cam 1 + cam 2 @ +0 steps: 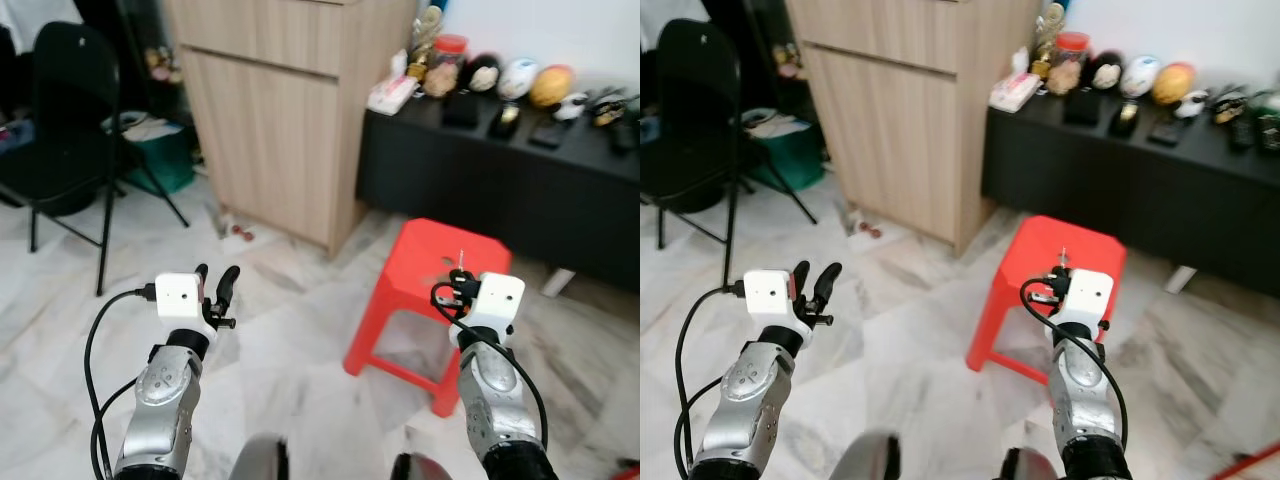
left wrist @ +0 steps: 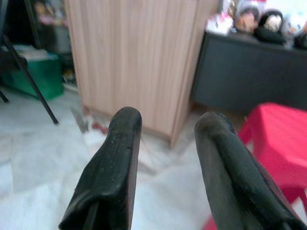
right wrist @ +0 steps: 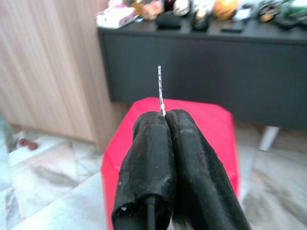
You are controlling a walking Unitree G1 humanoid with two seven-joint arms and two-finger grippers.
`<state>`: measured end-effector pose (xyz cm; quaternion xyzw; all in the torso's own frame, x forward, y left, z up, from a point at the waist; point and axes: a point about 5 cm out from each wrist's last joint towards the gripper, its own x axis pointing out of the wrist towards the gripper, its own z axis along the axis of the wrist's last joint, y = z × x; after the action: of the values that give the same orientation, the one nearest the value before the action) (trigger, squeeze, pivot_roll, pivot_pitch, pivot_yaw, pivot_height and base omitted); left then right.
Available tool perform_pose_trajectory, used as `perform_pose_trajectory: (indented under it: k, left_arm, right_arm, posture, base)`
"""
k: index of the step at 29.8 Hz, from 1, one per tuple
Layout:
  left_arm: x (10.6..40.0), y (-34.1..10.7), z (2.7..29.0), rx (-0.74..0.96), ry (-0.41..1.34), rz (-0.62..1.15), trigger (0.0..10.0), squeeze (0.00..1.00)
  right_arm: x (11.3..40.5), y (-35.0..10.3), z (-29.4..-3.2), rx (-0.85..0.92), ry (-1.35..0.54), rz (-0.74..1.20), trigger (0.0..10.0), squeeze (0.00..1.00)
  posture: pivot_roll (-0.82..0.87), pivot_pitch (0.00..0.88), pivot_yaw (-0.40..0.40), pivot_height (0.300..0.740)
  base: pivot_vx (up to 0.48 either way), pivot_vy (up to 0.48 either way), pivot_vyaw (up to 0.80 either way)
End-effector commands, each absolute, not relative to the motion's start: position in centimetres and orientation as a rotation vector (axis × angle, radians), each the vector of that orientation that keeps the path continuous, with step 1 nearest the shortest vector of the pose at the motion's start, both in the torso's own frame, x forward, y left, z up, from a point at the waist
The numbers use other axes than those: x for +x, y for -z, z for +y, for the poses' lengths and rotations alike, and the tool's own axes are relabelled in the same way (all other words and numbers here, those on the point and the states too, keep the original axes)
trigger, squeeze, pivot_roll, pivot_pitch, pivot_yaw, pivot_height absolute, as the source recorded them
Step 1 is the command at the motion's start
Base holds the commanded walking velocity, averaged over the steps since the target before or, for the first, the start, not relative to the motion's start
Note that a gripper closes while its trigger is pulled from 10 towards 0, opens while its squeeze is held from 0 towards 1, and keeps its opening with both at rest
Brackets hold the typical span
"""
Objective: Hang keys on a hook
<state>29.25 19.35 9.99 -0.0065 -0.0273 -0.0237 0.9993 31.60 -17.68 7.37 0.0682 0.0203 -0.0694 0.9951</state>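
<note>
1. The key (image 3: 159,88) is pinched between the closed fingers of the right gripper (image 3: 165,115), its thin blade sticking straight out past the tips, pointing up and forward.
2. It hangs over the red stool (image 1: 430,265).
3. No hook can be made out.
4. The left gripper (image 1: 217,283) is open and holds nothing.

Two silver metal arms, rounded and jointed, darken to black near the lower edge of the head views. Each wrist carries a white, box-shaped camera housing with small dark screw holes on its face. A black cable loops from each housing down along its arm. The left gripper (image 1: 218,283) and the right gripper (image 3: 165,125) each have two long, matte black fingers with a slightly grainy surface.
</note>
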Motion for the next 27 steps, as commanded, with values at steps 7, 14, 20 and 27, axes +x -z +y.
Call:
perform_pose_trajectory:
  k: [7,14,20,27]
  left_arm:
    - [27.1,-3.8,21.0,0.045,0.019,0.221,10.0,0.0]
    - [23.9,1.5,22.5,0.032,-0.054,0.458,10.0,0.0]
    - [22.7,2.8,22.7,0.024,-0.08,0.507,10.0,0.0]
    - [24.0,1.7,22.6,0.026,-0.069,0.42,10.0,0.0]
  right_arm:
    - [31.8,-7.5,-17.6,0.133,0.133,0.039,10.0,0.0]
    - [30.8,-3.8,-18.1,0.099,0.118,0.222,10.0,0.0]
    - [29.6,-2.0,-19.2,0.122,0.157,0.307,10.0,0.0]
    - [30.4,-2.7,-18.7,0.113,0.114,0.262,10.0,0.0]
  posture:
    - [0.16,0.077,-0.06,0.635]
    - [0.16,0.078,-0.065,0.635]
    - [0.17,0.079,-0.07,0.635]
    - [0.16,0.077,-0.062,0.688]
  base:
    - [0.0,0.0,0.0]
    - [0.0,0.0,0.0]
    - [0.0,0.0,0.0]
    - [0.0,0.0,0.0]
